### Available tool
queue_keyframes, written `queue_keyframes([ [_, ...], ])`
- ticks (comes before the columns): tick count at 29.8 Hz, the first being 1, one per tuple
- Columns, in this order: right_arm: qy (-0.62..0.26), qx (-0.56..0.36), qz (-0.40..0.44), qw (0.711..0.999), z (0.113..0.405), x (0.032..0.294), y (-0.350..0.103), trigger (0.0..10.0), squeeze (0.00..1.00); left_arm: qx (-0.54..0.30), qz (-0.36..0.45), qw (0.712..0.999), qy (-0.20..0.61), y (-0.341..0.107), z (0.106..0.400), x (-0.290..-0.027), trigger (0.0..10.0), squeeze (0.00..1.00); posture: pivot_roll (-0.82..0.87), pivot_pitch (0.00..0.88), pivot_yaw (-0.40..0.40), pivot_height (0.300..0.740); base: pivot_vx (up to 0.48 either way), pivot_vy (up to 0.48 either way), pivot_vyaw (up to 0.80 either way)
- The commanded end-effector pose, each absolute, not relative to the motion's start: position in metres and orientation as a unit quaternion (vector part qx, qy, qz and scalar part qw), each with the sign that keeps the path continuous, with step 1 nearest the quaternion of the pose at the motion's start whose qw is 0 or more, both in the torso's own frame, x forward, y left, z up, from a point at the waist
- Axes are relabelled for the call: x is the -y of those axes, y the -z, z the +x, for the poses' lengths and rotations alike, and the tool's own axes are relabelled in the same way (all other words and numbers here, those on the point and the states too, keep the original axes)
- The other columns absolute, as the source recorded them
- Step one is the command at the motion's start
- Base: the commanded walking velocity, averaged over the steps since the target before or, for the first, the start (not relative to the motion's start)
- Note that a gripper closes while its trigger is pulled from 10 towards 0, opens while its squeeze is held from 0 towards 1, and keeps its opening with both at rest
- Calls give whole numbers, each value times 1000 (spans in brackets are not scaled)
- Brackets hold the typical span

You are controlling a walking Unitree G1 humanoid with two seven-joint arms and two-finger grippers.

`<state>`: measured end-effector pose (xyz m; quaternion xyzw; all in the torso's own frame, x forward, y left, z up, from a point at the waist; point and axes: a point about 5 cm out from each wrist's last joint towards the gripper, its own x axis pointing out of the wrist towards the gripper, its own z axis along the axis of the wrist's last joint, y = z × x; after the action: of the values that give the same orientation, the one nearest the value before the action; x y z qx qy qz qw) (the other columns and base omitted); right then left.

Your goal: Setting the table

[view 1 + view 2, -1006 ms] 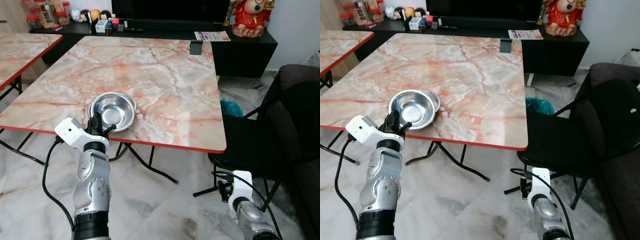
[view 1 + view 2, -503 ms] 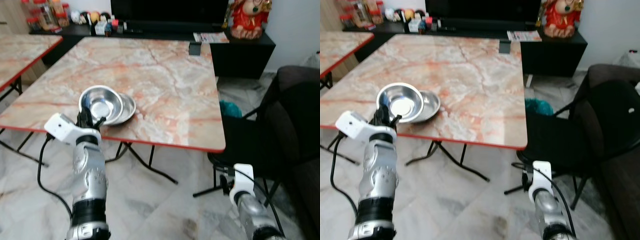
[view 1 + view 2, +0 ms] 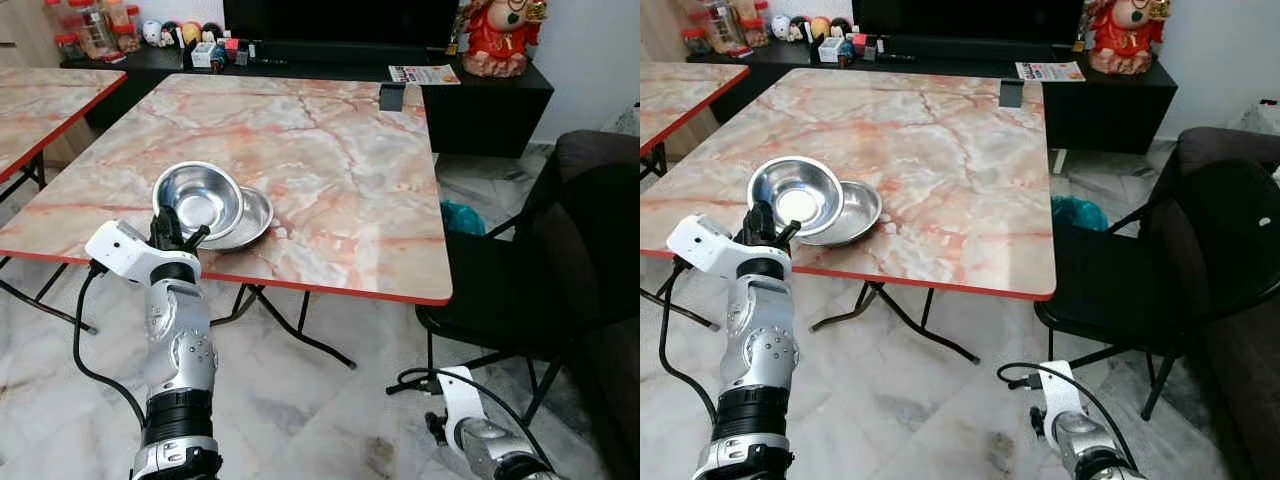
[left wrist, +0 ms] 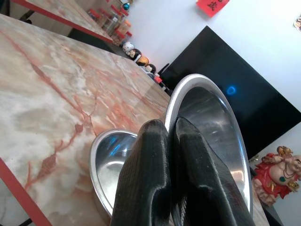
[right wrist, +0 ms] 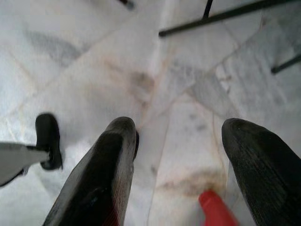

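Both bowls are polished steel: the raised bowl (image 3: 197,198) gleams mirror-bright, and the lower bowl (image 3: 250,215) near the counter's front edge reflects light as sharply. The counter (image 3: 330,150) has a glossy marble-patterned top with a smooth red rim. The left claw (image 4: 174,155) pinches the raised bowl's rim with matt, finely textured black fingers. The floor (image 5: 94,70) is polished veined marble tile.

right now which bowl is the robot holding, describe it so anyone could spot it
Start at the marble-patterned table with the red edge and go to the middle of its near edge. Two steel bowls sit there: the held bowl is tilted up, its rim pinched by the left gripper. The other bowl lies flat on the table, partly under it.
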<state>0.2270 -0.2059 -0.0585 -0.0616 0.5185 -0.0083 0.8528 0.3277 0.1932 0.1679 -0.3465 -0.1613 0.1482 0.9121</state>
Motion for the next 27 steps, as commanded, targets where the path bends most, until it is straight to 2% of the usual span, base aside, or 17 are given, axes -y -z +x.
queue_keyframes([
  [1,15,-525,-56,849,225,210,59,10000,0,169,-338,914,-149,-172,329,-194,10000,0,-54,21,-8,740,0,0,0],
  [8,35,-468,-52,881,247,229,37,10000,0,176,-325,918,-144,-175,329,-195,10000,0,-62,29,1,740,0,0,0],
  [10,33,-423,-54,904,253,235,19,10000,0,176,-319,920,-142,-175,328,-195,10000,0,-77,35,10,740,0,0,0],
  [12,35,-402,-53,913,258,238,6,10000,0,174,-317,922,-141,-174,328,-195,10000,0,-93,39,17,740,0,0,0],
  [15,41,-423,-52,904,259,232,19,10000,0,170,-315,923,-140,-172,328,-195,10000,0,-100,44,21,740,0,0,0],
  [18,40,-466,-57,882,244,219,37,10000,0,168,-314,924,-138,-172,329,-195,10000,0,-105,46,23,740,0,0,0],
  [22,45,-510,-57,857,229,222,47,10000,0,166,-314,925,-137,-171,330,-194,10000,0,-109,45,17,740,0,0,0],
  [27,33,-533,-66,843,216,224,60,10000,0,162,-315,925,-138,-169,330,-194,10000,0,-110,45,16,740,0,0,0],
])
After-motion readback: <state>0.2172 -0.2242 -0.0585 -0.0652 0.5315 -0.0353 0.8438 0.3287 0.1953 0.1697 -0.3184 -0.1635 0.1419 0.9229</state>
